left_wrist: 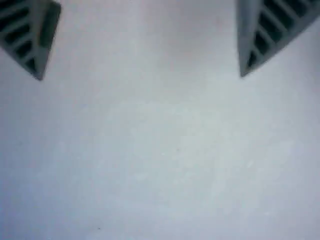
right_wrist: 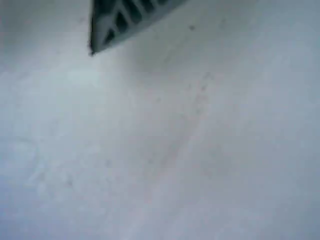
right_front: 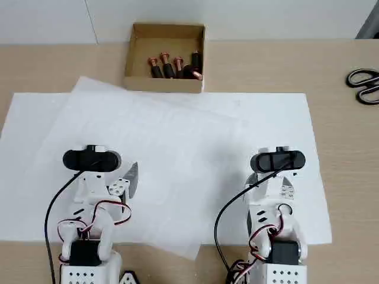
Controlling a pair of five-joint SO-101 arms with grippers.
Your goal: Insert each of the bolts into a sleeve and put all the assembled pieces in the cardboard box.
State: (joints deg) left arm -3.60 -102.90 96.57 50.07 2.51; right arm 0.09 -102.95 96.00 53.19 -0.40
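The cardboard box (right_front: 134, 59) stands at the far middle of the table. Inside it lie several assembled pieces (right_front: 167, 66), copper bolts in black sleeves, side by side. My left gripper (left_wrist: 142, 75) hangs open over the bare white sheet (left_wrist: 160, 160), its two fingertips (left_wrist: 37, 65) wide apart with nothing between them. In the high view the left arm (right_front: 92, 160) is at the near left, well short of the box. My right gripper (right_front: 253, 178) is at the near right, also low over the white sheet (right_wrist: 175, 150); I see nothing in it.
White sheets (right_front: 177, 148) overlap across the table's middle, between the arms and the box. A pair of scissors (right_front: 364, 86) lies on the bare wood at the far right edge.
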